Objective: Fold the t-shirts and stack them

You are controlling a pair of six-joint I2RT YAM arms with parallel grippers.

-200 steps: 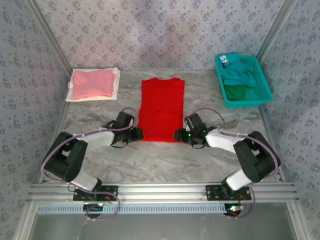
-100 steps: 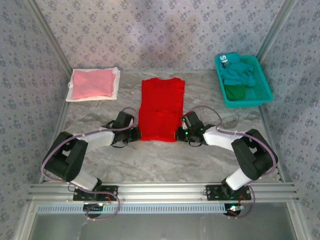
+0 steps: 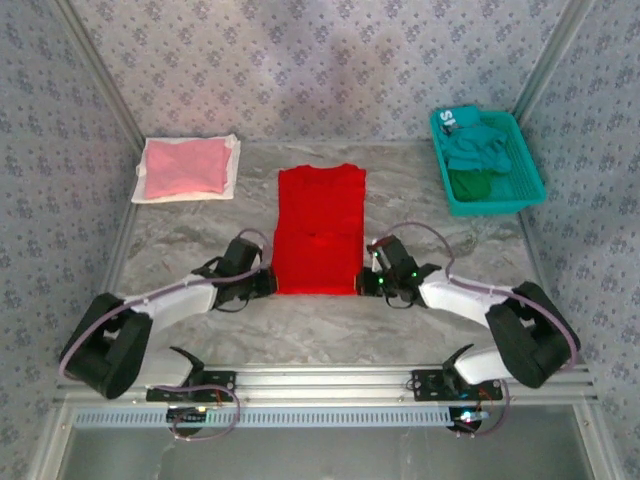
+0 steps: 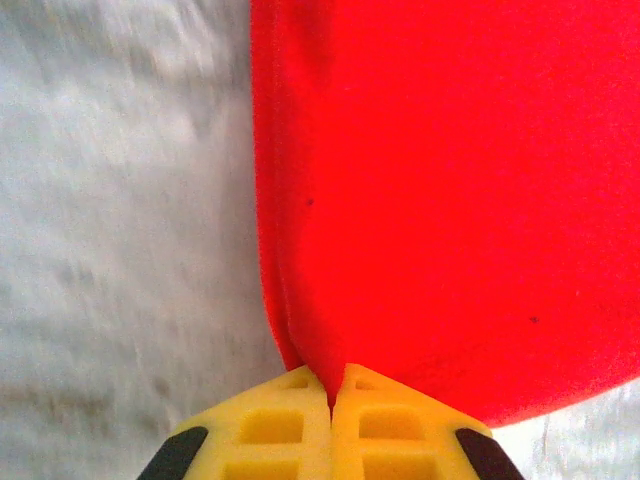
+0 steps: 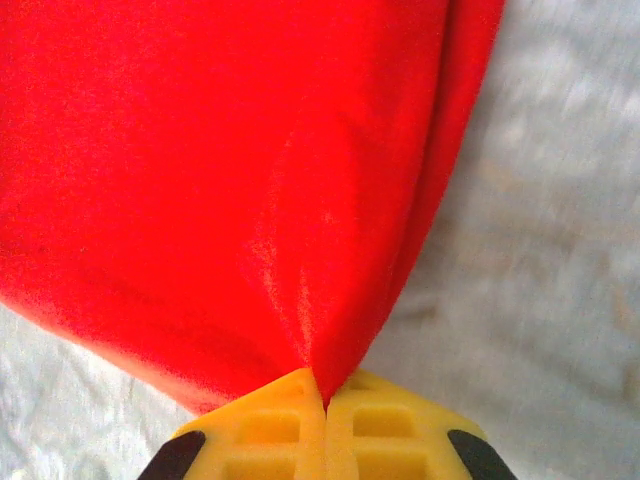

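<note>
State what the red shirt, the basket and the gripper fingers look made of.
The red t-shirt: soft matte cloth, probably cotton; it puckers where pinched. The basket: teal plastic, likely moulded, mesh-patterned. The fingers: hard yellow plastic, matte, with recessed pockets.

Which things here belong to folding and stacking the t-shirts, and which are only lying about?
Belong to the job: red t-shirt, gripped at its near corners by the left fingers and right fingers; folded pink t-shirt; teal t-shirt; dark green t-shirt.
Lying about: teal mesh basket holding those last two; white sheet under the pink t-shirt.
</note>
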